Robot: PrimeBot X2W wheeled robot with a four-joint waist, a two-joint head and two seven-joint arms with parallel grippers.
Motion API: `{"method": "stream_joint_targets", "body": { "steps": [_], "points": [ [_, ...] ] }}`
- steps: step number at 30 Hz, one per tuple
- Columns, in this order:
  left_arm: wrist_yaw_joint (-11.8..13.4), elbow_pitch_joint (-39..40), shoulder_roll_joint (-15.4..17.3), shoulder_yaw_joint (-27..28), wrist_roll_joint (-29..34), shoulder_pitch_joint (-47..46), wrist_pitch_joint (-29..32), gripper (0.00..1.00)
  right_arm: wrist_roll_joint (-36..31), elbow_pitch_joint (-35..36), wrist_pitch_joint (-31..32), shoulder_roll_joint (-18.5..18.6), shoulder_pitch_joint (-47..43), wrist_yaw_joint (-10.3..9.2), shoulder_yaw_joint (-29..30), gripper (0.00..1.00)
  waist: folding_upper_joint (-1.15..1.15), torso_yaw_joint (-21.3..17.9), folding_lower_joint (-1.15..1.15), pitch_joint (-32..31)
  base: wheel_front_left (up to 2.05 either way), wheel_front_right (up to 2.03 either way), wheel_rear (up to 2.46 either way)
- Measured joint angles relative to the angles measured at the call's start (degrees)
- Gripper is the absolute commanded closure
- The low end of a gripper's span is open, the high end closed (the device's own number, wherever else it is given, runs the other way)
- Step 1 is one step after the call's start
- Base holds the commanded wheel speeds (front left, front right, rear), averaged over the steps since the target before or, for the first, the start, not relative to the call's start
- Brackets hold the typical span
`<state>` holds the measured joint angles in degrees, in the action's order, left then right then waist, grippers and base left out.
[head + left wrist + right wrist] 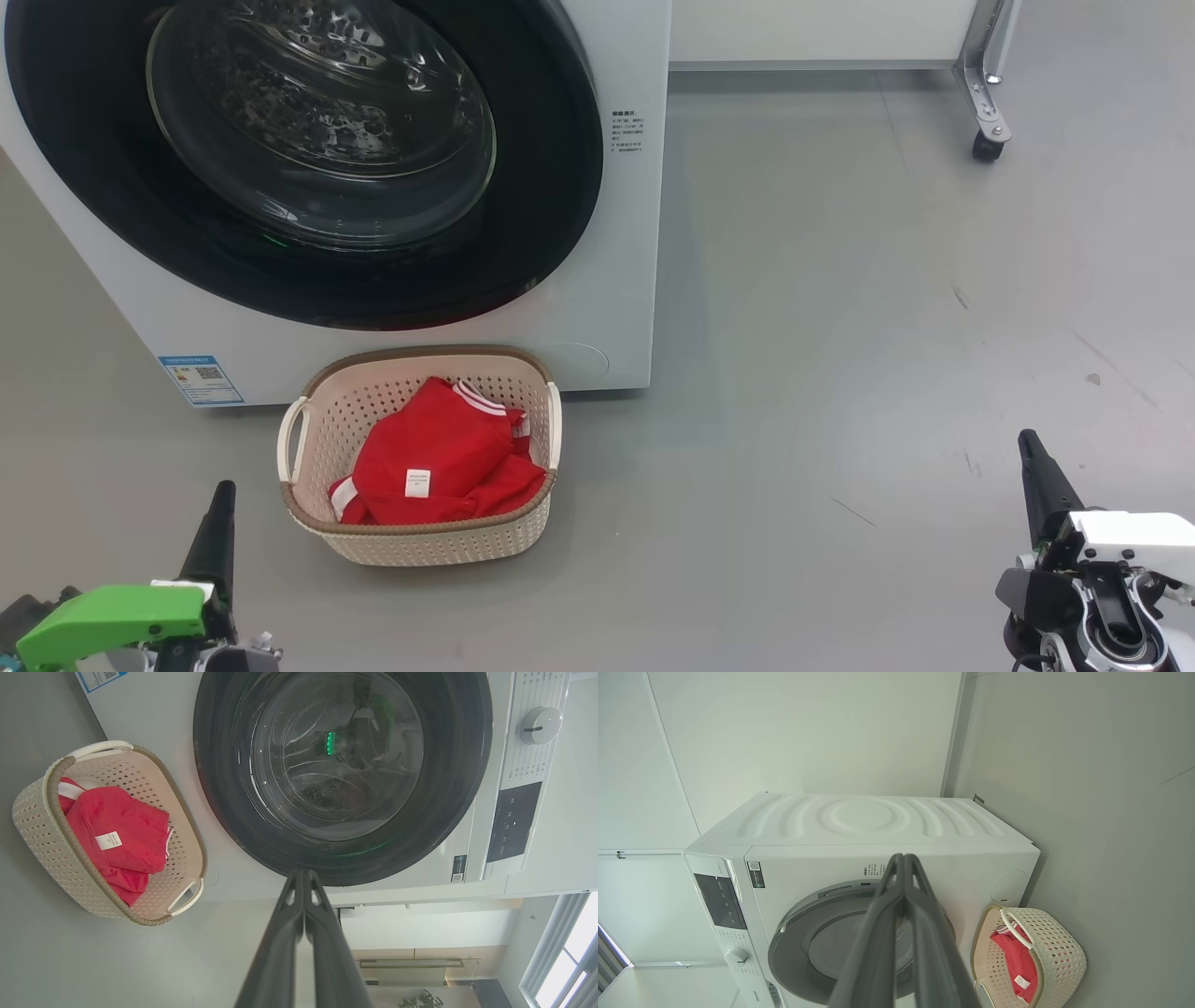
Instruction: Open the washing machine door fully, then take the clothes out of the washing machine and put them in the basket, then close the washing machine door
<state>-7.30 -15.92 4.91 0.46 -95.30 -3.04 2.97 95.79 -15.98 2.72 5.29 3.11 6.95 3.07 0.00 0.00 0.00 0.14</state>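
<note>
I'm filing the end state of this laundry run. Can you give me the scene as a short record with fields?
door: washing machine door shut against the washing machine; nothing red visible through its window
clothes: red clothes lying in the basket, white tag facing up
basket: on the floor, just in front of the machine, below the door
left gripper: shut, empty, beside the basket, not touching it
right gripper: shut, empty, above the floor

A metal leg (982,65) on a black castor (988,146) stands on the scuffed grey floor (840,327). A bright window (567,961) and a leafy plant (423,998) show farther off.
</note>
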Motion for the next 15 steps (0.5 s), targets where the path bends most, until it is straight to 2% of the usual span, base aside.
{"method": "stream_joint_targets", "body": {
  "steps": [15],
  "points": [
    [0.00,0.00,-0.02,0.11,0.00,-0.01,0.00,1.00,-0.01,-0.07,0.01,-0.01,0.01,0.00,0.09,1.00,0.00,0.00,0.00,0.00,0.00,0.00,0.00]
  ]
}}
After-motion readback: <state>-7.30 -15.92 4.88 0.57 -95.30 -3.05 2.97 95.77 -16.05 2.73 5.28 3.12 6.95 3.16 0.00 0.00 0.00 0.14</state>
